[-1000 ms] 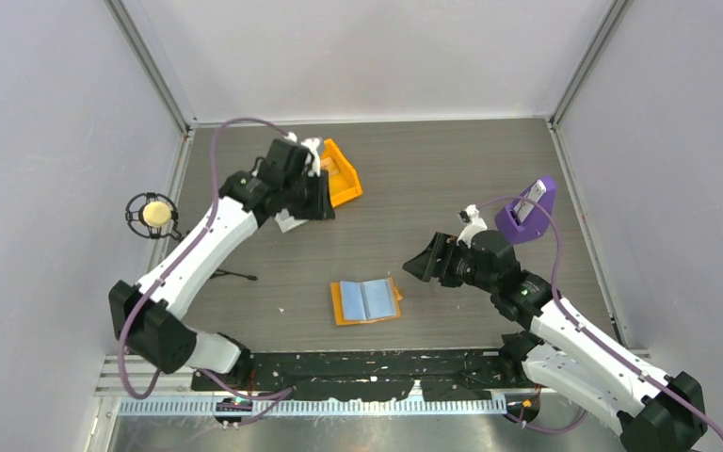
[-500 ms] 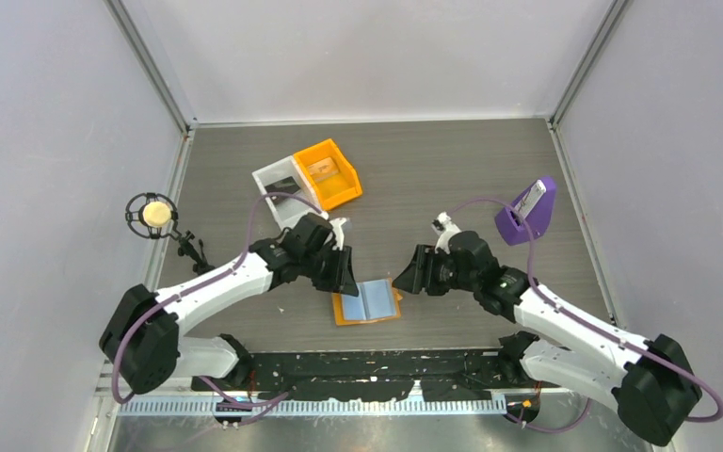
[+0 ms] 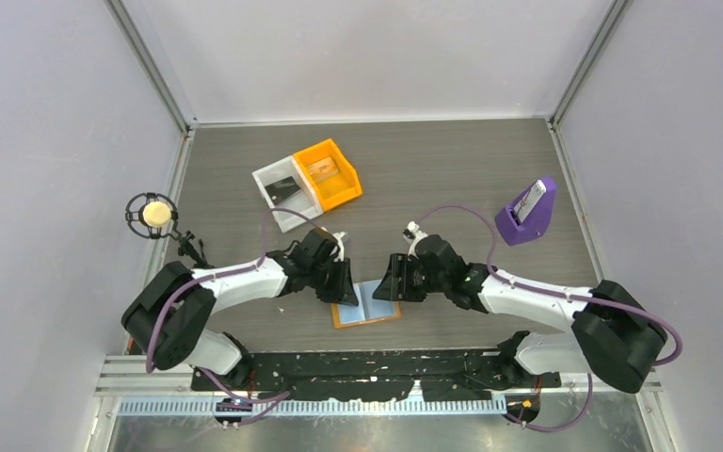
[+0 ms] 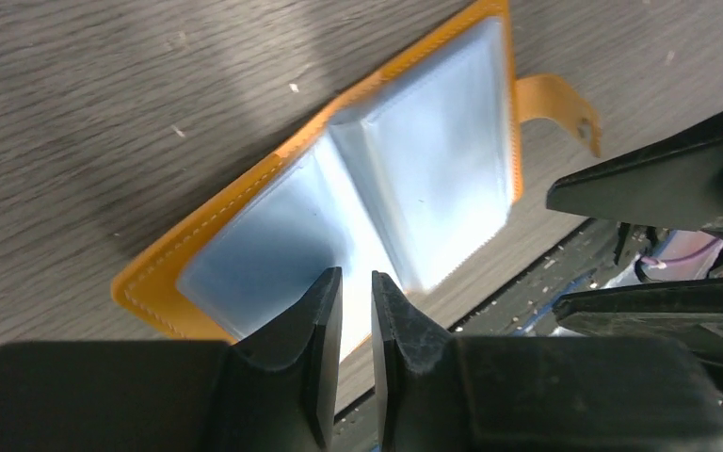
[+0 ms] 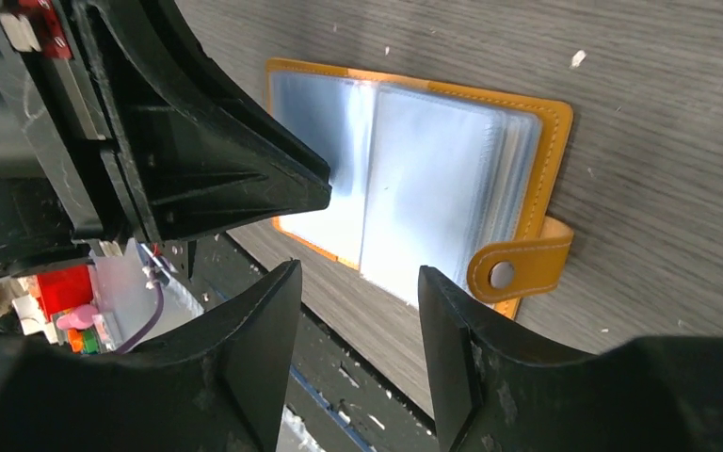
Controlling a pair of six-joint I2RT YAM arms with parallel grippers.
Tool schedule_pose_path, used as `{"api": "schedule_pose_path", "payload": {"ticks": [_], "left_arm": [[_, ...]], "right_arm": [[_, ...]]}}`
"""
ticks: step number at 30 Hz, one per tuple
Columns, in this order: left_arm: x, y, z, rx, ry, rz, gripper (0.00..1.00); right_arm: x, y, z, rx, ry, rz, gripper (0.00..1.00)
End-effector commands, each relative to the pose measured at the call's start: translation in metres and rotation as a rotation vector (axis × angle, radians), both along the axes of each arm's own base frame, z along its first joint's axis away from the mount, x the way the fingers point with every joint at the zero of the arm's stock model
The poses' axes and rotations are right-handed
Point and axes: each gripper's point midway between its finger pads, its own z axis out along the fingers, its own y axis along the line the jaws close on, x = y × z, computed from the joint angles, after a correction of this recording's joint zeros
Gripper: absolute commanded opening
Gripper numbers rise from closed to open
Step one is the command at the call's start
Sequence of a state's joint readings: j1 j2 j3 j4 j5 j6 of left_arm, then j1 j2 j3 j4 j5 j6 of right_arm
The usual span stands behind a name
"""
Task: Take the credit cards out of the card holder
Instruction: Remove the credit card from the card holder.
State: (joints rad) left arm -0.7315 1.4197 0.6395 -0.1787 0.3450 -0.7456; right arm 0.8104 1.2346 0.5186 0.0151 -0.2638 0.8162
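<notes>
The card holder point(image 3: 367, 302) lies open on the tabletop point(image 3: 452, 179) near its front edge, between both arms. The left end effector point(image 4: 356, 311) is nearly pressed together above it; the right end effector point(image 5: 358, 311) is spread, holding nothing.

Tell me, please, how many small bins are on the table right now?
2. The orange bin stands at the far left-centre of the table; the white bin touches its left side. None appears hidden, though the arms cover some tabletop.
</notes>
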Motion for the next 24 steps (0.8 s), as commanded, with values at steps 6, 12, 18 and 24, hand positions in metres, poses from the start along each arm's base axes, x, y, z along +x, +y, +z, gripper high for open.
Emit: {"api": "schedule_pose_path", "payload": {"ticks": [6,12,18,24], "left_arm": [[-0.003,0.001,-0.021,0.015,0.026,0.042,0.19],[-0.005,0.003,-0.016,0.011,0.022,0.047,0.19],[-0.008,0.013,-0.006,0.023,0.001,0.071,0.2],[-0.009,0.019,-0.009,0.046,-0.01,0.082,0.2]], "right_arm": [[0.02,0.016,-0.007,0.014,-0.021,-0.037,0.53],[0.019,0.013,-0.024,-0.018,-0.001,-0.04,0.5],[0.021,0.004,-0.028,-0.059,-0.014,-0.066,0.47],[0.024,-0.001,-0.026,-0.08,-0.034,-0.077,0.45]]}}
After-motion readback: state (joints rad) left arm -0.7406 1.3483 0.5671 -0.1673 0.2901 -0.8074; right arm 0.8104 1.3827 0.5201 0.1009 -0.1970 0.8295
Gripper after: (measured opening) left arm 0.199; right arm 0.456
